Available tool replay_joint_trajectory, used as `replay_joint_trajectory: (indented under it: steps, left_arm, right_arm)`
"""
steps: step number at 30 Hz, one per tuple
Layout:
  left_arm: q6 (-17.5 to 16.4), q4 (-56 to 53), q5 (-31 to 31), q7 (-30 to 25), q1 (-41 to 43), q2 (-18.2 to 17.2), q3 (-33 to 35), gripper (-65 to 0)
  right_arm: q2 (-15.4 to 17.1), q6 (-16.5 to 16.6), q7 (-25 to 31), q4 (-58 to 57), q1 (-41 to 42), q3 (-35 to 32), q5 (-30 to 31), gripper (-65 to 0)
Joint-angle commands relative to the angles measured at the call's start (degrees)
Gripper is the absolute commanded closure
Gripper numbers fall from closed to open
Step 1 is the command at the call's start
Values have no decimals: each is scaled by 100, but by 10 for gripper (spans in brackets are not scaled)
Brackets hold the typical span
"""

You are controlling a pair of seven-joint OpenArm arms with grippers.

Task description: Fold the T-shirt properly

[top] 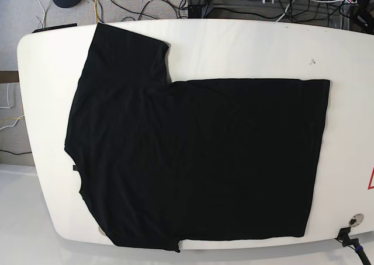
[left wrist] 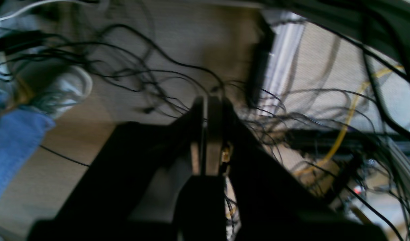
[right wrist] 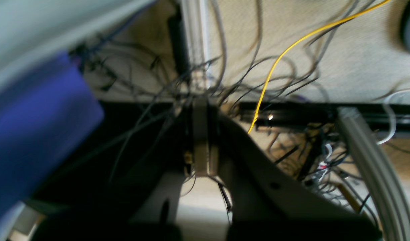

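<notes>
The black T-shirt (top: 193, 160) lies flat and smooth on the white rounded tabletop (top: 245, 46), plain side up. Both wrist views are blurry. The left tool (left wrist: 208, 134) and right tool (right wrist: 201, 140) are closed tight, holding nothing, above tangled cables (right wrist: 225, 67) on carpet.

The T-shirt (top: 198, 160) is plain black and short-sleeved, spread flat and unfolded on the white worktop (top: 245, 49), collar toward the base view's left, hem at right, sleeves at top and bottom.
</notes>
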Motion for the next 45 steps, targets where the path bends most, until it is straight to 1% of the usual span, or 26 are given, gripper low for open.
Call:
replay_joint_trajectory:
  steps: [1, 3, 5, 8, 12, 13, 19, 26, 33, 38, 42, 43, 45]
  left_arm:
    - [-184, 367, -145, -22, 308, -132, -66, 0]
    - [-494, 659, -216, -71, 576, -209, -92, 0]
    - [-698, 1038, -348, -102, 898, -348, -101, 0]
    - [-863, 1762, -447, -165, 1403, -586, -101, 0]
    - [-922, 2800, -535, -156, 2053, -820, -106, 0]
    - [-952, 2356, -612, -264, 1874, -774, -111, 0]
    - [-1028, 4315, -693, -290, 2959, -1077, -98, -12]
    - [-1244, 6155, -751, -228, 4108, -1114, -278, -14]
    - [-1350, 7994, -744, -165, 5226, -1114, -445, -16]
    - [-1306, 9052, -684, -89, 5717, -1122, -572, -22]
    - [-1347, 9571, -672, -29, 5815, -1099, -690, -25]
    - [-1331, 9562, -730, 43, 5845, -1089, -683, -11]
    - [-1327, 9967, -693, 208, 5942, -1101, -774, -15]
  right_arm:
    - [174, 213, -64, 233, -313, 12, 54, 0]
    - [278, 344, -44, 551, -607, 16, 59, 0]
    - [361, 390, -47, 930, -948, 33, 125, 0]
    - [509, 379, -47, 1515, -1472, 27, 204, 0]
    - [616, 347, -35, 2280, -2083, 66, 217, 0]
    - [595, 397, 39, 2055, -1837, 88, 268, 0]
    - [623, 401, -6, 3664, -2901, 276, 254, 0]
    - [772, 453, -175, 5341, -4001, 678, 580, 0]
    - [1058, 473, -721, 7560, -5069, 956, 836, 0]
    - [1192, 485, -1081, 8794, -5381, 982, 923, 0]
    - [1211, 566, -1258, 9545, -5366, 1077, 1250, 0]
    - [1226, 551, -1225, 9366, -5461, 1113, 1039, 0]
    - [1238, 541, -1251, 9857, -5632, 1256, 1056, 0]
